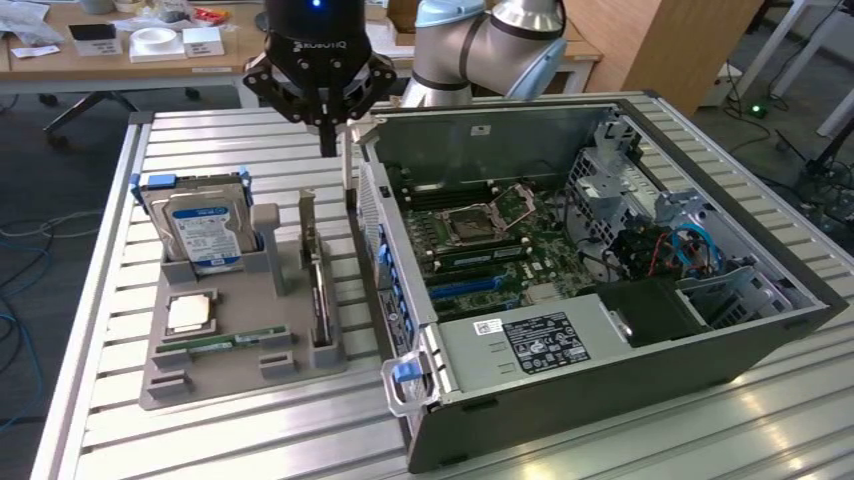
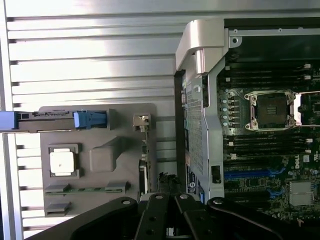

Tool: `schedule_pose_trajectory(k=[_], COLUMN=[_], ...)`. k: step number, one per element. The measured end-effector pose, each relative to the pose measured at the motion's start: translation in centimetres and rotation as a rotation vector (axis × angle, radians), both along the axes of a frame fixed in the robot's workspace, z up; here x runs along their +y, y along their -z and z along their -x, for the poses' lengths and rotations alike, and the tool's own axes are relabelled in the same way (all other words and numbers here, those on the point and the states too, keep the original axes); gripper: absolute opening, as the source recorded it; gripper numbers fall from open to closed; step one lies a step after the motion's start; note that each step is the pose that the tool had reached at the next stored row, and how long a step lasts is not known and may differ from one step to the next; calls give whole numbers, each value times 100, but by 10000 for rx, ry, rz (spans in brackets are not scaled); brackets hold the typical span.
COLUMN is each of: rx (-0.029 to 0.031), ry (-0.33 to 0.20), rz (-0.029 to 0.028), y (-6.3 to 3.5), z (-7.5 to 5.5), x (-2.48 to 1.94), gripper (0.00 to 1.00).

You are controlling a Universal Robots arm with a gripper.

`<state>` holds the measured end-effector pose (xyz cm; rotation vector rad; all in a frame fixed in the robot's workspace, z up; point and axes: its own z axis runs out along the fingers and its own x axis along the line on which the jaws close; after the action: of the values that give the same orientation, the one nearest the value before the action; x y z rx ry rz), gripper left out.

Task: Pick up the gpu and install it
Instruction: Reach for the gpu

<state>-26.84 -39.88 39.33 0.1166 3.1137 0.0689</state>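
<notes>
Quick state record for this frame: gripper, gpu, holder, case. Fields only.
gripper: gripper shut, nothing held, hanging above the holder and beside the case, clear of the gpu
gpu: gpu on edge in its slot of the grey holder, on the side nearest the case
other parts in holder: hard drive upright; CPU flat; memory stick on edge
case: case side open, motherboard exposed, at the exterior view's right of the holder
task state: gpu not yet picked up
</notes>
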Motion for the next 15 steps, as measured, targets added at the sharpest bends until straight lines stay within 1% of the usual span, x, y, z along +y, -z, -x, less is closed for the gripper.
schedule_pose_trajectory(k=[5,15], rx=[-1,0], ry=[-1,0], rz=[0,0], y=[0,0], z=[36,47], x=[0,0], gripper=[11,11])
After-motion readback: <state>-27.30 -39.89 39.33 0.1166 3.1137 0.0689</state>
